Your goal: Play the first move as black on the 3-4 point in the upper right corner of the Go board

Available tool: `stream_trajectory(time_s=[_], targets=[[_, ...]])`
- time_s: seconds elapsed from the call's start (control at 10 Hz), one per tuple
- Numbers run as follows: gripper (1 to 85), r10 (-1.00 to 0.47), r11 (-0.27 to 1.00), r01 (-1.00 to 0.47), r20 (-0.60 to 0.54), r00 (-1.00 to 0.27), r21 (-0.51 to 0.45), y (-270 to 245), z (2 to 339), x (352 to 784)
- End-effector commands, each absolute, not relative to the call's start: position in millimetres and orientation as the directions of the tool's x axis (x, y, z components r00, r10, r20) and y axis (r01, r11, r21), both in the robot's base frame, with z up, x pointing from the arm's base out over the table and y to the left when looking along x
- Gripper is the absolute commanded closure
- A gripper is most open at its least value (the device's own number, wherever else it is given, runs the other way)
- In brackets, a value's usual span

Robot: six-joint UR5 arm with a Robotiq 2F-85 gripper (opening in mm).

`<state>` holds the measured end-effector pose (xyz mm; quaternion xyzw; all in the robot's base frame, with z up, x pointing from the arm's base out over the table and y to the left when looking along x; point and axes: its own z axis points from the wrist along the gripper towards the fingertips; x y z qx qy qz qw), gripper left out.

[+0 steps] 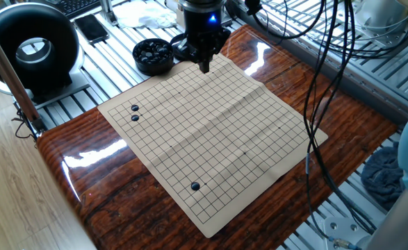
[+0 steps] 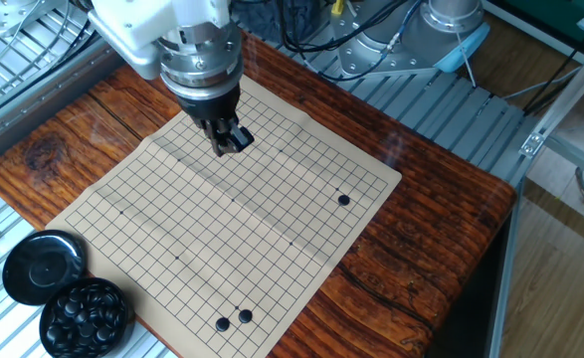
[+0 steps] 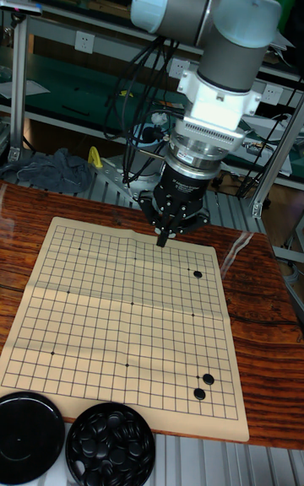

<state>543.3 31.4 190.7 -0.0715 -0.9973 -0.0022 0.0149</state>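
Observation:
The tan Go board (image 1: 217, 132) (image 2: 202, 239) (image 3: 110, 317) lies flat on the wooden table. Three black stones rest on it: a pair (image 1: 135, 113) (image 2: 233, 320) (image 3: 203, 386) near one corner and a single stone (image 1: 195, 186) (image 2: 343, 200) (image 3: 198, 274). A black bowl (image 1: 153, 55) (image 2: 86, 316) (image 3: 111, 455) full of black stones stands off the board. My gripper (image 1: 204, 67) (image 2: 230, 144) (image 3: 160, 241) hangs well above the board near one edge, its fingers pressed together. Whether a stone sits between the tips is too small to see.
The bowl's black lid (image 2: 42, 267) (image 3: 29, 438) lies beside the bowl. A round black device (image 1: 33, 42) and a phone (image 1: 91, 28) sit on the metal bench beyond the table. Cables (image 1: 329, 104) hang over the table's right side.

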Motion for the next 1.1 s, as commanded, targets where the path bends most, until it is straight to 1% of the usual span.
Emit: stream_trajectory(time_s=[0.0, 0.1, 0.2, 0.3, 0.5, 0.7, 0.9, 1.0], targets=[[84.3, 0.145, 0.981, 0.151, 0.053, -0.988, 0.123, 50, 190, 537], [84.3, 0.140, 0.986, 0.145, 0.061, -0.988, 0.088, 41, 189, 534], [84.3, 0.144, 0.986, 0.146, 0.033, -0.989, 0.086, 39, 189, 541], [84.3, 0.152, 0.984, 0.152, 0.008, -0.988, 0.091, 40, 189, 548], [84.3, 0.164, 0.982, 0.164, 0.005, -0.986, 0.095, 40, 189, 549], [84.3, 0.174, 0.980, 0.170, -0.027, -0.984, 0.108, 42, 189, 558], [84.3, 0.170, 0.983, 0.170, 0.014, -0.985, 0.072, 35, 188, 546], [84.3, 0.193, 0.976, 0.191, -0.011, -0.981, 0.104, 42, 189, 554]])
